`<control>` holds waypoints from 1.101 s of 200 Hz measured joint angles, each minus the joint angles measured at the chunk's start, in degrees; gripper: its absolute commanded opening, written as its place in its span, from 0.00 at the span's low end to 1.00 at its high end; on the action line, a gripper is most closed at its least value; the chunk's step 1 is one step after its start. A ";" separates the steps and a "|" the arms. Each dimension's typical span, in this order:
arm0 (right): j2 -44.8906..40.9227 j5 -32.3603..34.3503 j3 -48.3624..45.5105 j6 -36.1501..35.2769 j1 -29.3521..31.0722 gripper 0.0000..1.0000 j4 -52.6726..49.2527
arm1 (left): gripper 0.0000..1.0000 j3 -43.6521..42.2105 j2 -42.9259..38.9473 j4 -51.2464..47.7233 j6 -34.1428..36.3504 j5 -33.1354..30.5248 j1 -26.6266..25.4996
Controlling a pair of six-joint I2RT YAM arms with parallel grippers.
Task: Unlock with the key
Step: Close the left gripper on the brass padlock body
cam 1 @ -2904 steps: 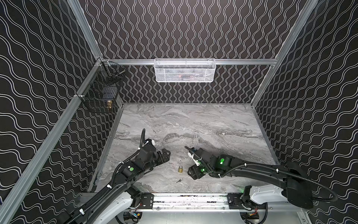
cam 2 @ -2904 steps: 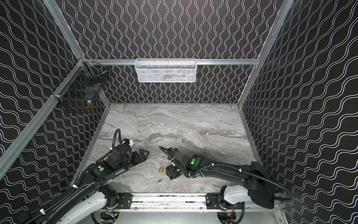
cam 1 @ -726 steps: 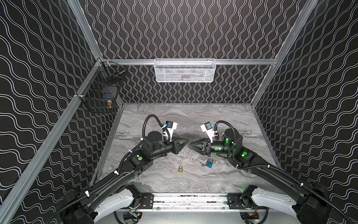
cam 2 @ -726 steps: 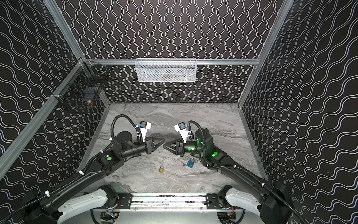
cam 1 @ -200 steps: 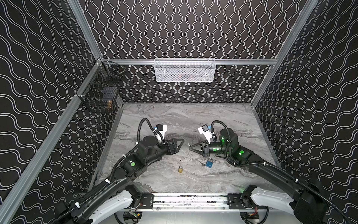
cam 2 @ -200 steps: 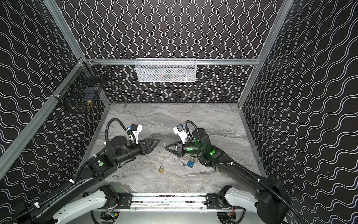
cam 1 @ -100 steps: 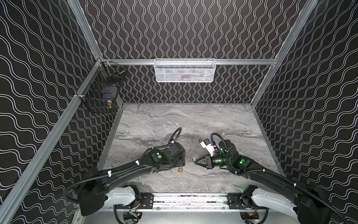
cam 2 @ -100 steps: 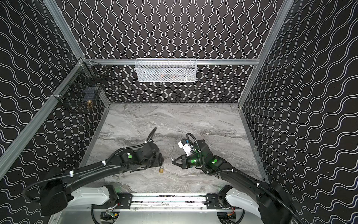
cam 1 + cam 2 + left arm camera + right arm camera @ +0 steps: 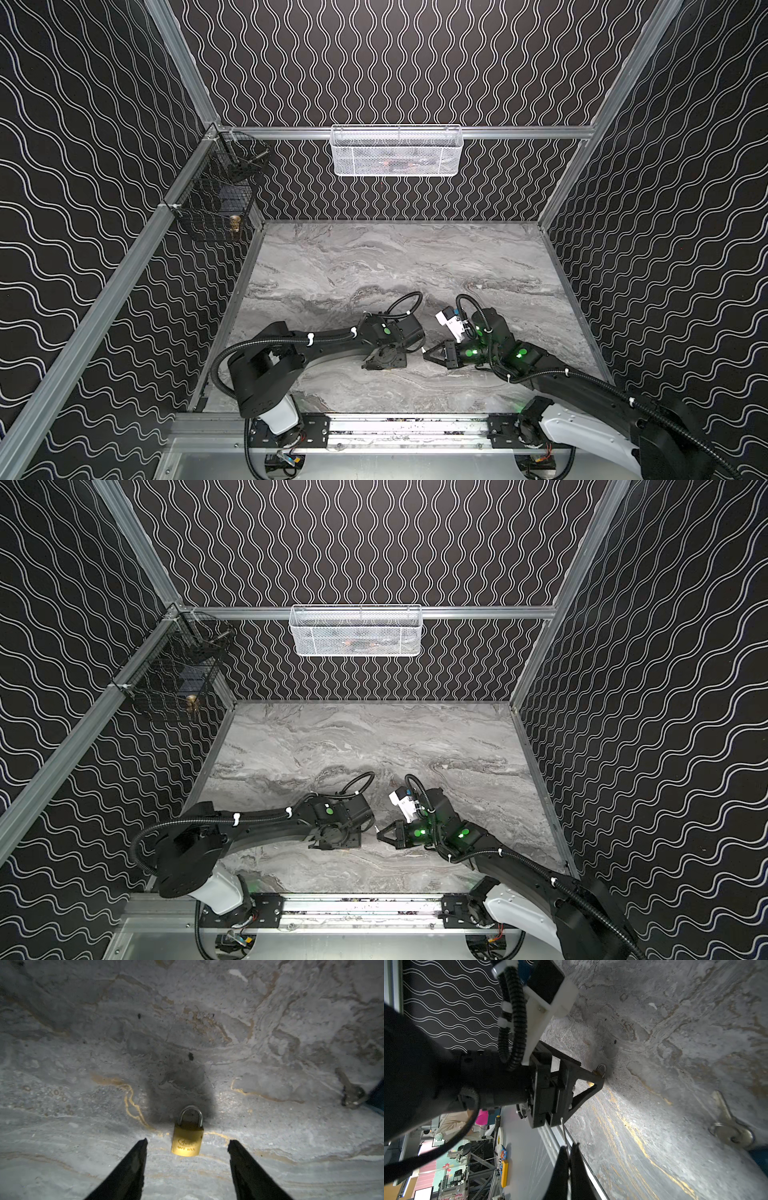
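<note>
A small brass padlock (image 9: 187, 1142) lies flat on the marble table (image 9: 374, 257), its shackle pointing away from the wrist. My left gripper (image 9: 187, 1141) points down at it and is open, one fingertip on each side of the body, apart from it. In both top views the left gripper (image 9: 384, 361) (image 9: 332, 840) covers the padlock. My right gripper (image 9: 426, 353) (image 9: 379, 832) lies low just to its right, aimed at it. It is shut on the key (image 9: 564, 1132), a thin metal blade sticking out of the fingertips. From the right wrist the padlock's shackle (image 9: 601, 1068) shows beside the left fingers (image 9: 599, 1084).
A second key (image 9: 729, 1124) (image 9: 351, 1093) lies on the table beside a blue thing (image 9: 761, 1157) at the picture's edge. A white mesh basket (image 9: 397, 151) hangs on the back wall, a black wire basket (image 9: 216, 208) on the left wall. A metal rail (image 9: 395, 428) runs along the front edge.
My left arm has swung forward and rightward and come down over the brass padlock, its jaws narrowing a little. The right gripper has risen a little and closed.
</note>
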 measured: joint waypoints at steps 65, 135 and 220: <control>1.07 -2.80 -0.81 0.17 -2.95 0.00 0.44 | 0.57 3.10 5.99 -1.16 -1.75 2.84 0.00; 3.87 -6.05 -0.20 0.22 -5.05 0.00 1.51 | 0.45 3.45 6.62 -1.25 -4.24 3.39 -0.04; 7.13 -8.83 0.83 1.03 -5.70 0.00 4.00 | 0.35 -0.79 2.36 0.07 -7.54 4.92 -0.55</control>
